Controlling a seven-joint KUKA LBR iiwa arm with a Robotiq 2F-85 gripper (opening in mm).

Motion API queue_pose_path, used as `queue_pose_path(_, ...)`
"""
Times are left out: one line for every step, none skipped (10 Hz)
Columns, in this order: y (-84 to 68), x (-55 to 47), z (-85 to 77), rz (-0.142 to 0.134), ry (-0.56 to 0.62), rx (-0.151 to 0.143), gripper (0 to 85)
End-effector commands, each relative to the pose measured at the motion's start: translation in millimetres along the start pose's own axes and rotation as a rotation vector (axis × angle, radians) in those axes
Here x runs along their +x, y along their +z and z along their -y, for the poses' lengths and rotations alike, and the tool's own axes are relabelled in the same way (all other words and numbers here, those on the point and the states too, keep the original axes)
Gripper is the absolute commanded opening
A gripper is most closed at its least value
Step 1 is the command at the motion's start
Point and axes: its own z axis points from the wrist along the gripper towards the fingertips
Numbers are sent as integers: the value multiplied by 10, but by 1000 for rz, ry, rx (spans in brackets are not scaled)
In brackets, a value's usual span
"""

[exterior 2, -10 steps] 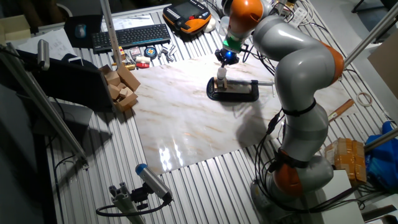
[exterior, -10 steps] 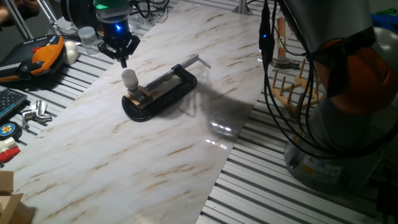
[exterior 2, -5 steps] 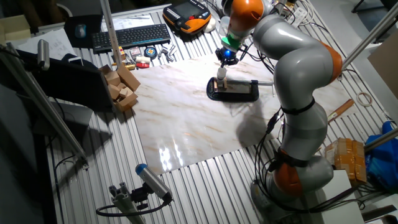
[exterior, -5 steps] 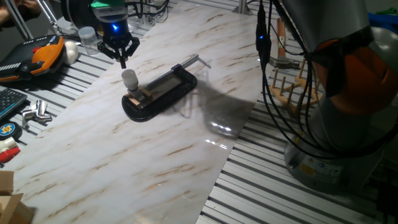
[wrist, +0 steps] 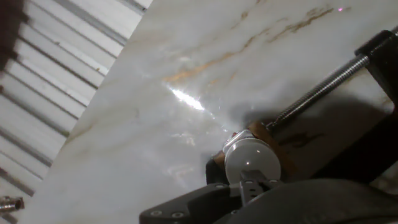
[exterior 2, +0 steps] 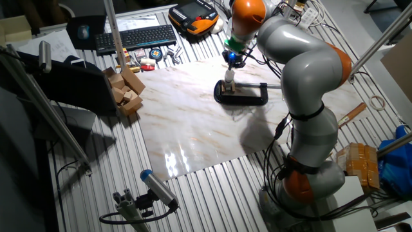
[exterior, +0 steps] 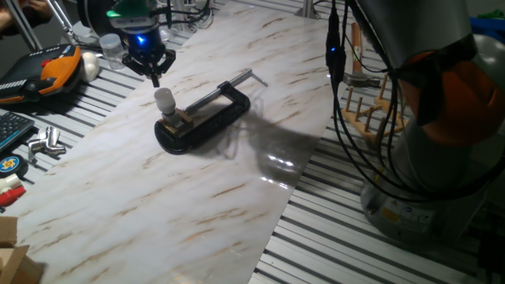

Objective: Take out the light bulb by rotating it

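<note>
Black C-clamp [exterior: 207, 117] (gripping wooden block [exterior: 178, 121]) flanks the light bulb [exterior: 165, 99].

Two oblique fixed cams, different angles; hand cam close; shared: C-clamp [exterior: 207, 117].

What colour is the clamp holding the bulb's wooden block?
Black clamp, clearest in one fixed view.

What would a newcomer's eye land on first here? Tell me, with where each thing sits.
First the big grey and orange robot arm bending over the marble-patterned board. Next the black C-clamp lying mid-board, holding a tan wooden block topped by the small white light bulb. The gripper, lit blue, hangs just above the bulb, apart from it.
</note>
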Motion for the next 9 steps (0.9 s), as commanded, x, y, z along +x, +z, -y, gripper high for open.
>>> queue_pose_path(-2, 3, -1, 95, 1706, 26, 0)
queue_pose_path(0, 2, -1, 97, 1709, 32, 0)
queue_pose_path(3, 0, -1, 102, 1711, 40, 0)
queue_pose_path(6, -1, -2, 102, 1715, 45, 0)
queue_pose_path(8, -1, -2, 101, 1714, 53, 0)
queue_pose_path(9, 0, -2, 102, 1713, 60, 170)
queue_pose_path(9, -1, -1, 101, 1709, 60, 170)
queue_pose_path(9, -1, -1, 103, 1709, 59, 340)
queue_pose_path(8, 0, 0, 104, 1708, 61, 340)
